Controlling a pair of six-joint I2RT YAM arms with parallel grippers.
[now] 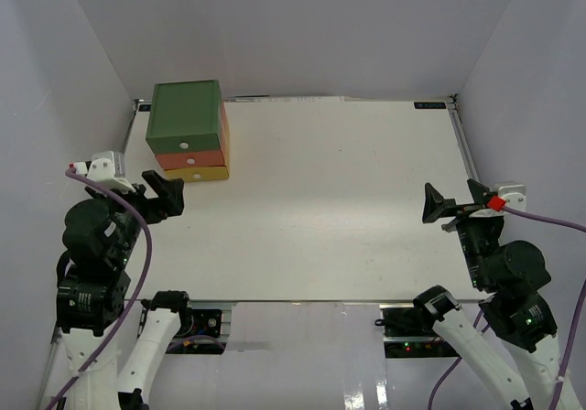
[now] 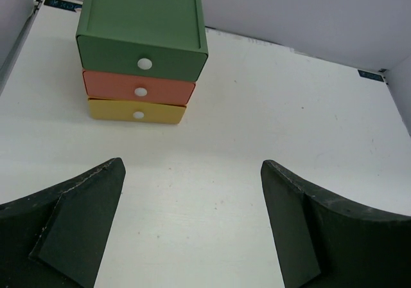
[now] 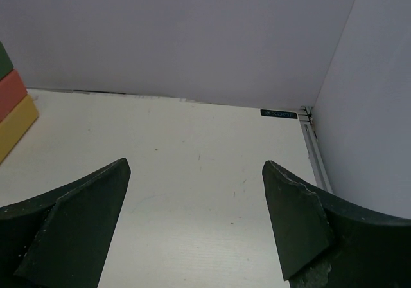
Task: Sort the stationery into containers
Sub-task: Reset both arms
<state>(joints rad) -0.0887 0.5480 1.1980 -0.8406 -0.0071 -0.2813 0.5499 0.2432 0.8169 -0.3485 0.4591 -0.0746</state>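
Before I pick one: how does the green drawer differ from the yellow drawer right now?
The green drawer tops the stack; the yellow drawer is at the bottom, on the table. The green drawer's front looks taller than the yellow drawer's, though the camera angle may exaggerate that. Both appear shut, each has a small white knob, and the orange drawer lies between them.

Stacked drawer chest [image 1: 188, 131] far left; bare tabletop [image 1: 348, 209] elsewhere
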